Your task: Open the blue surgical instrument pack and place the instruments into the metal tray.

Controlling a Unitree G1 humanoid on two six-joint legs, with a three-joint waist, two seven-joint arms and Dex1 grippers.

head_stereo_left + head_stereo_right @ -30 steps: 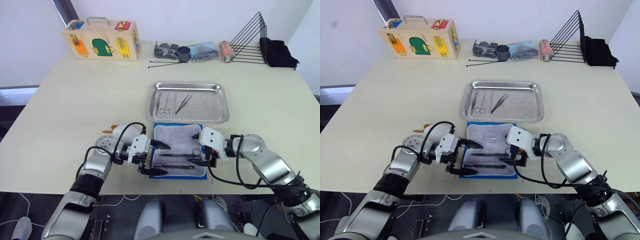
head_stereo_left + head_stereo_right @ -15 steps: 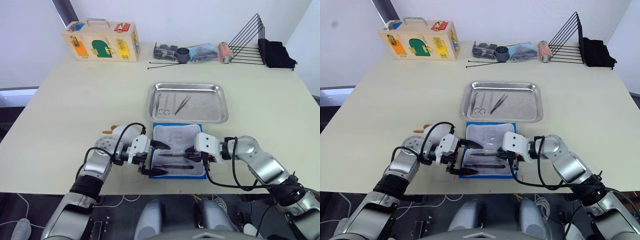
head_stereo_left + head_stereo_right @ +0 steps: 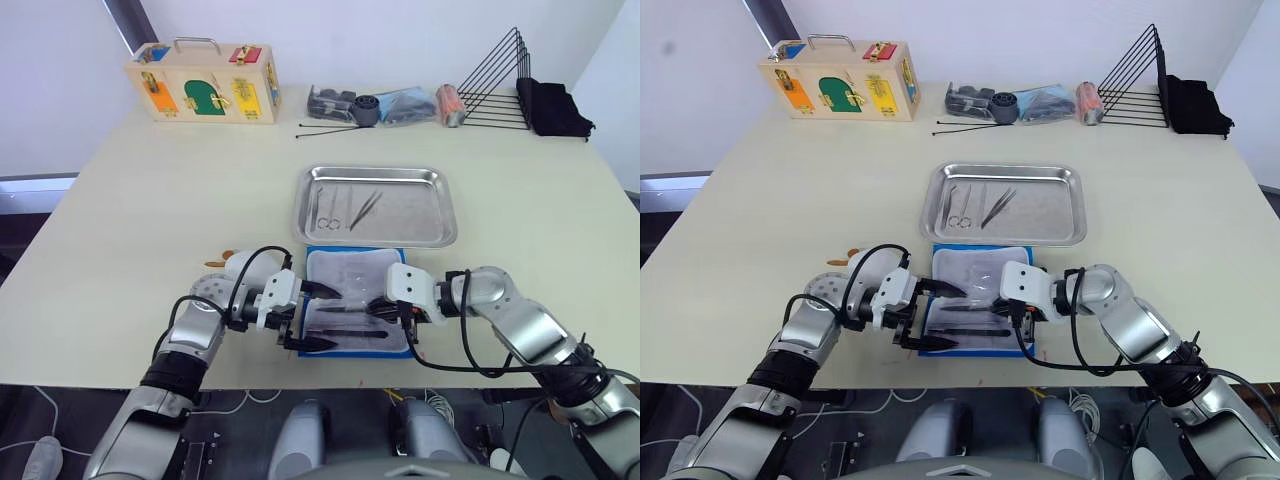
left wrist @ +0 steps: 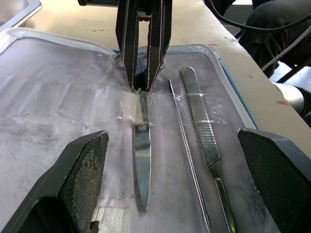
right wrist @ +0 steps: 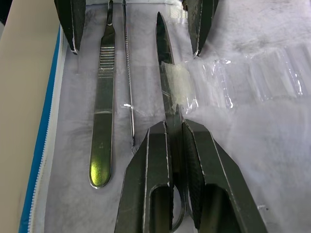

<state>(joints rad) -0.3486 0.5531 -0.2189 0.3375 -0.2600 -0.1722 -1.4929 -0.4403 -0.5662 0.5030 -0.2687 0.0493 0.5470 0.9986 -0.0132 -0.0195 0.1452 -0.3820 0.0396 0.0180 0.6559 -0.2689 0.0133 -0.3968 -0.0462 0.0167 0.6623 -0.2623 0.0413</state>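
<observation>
The blue surgical instrument pack (image 3: 350,268) lies open near the table's front edge, whitish inner side up. On it lie several of the instruments: scissors (image 5: 165,82), a thin probe (image 5: 129,87) and a flat ribbed handle (image 5: 103,107). My right gripper (image 5: 176,133) is shut on the scissors' shank, low over the pack's right half (image 3: 380,308). At the pack's left edge my left gripper (image 3: 328,318) stands open, its fingers straddling the instruments' tips and holding nothing. The metal tray (image 3: 440,190) sits just beyond the pack and holds small scissors (image 3: 328,210) and tweezers (image 3: 365,208).
Along the far edge of the table stand a wooden latch box (image 3: 203,82), bagged items (image 3: 385,105), a black wire rack (image 3: 500,80) and a black cloth (image 3: 555,105). Thin black rods (image 3: 330,127) lie beyond the tray. The table's front edge runs just below the pack.
My right gripper moved left from the pack's right edge onto the scissors and went from open to shut on them. The left gripper stayed where it was, open.
</observation>
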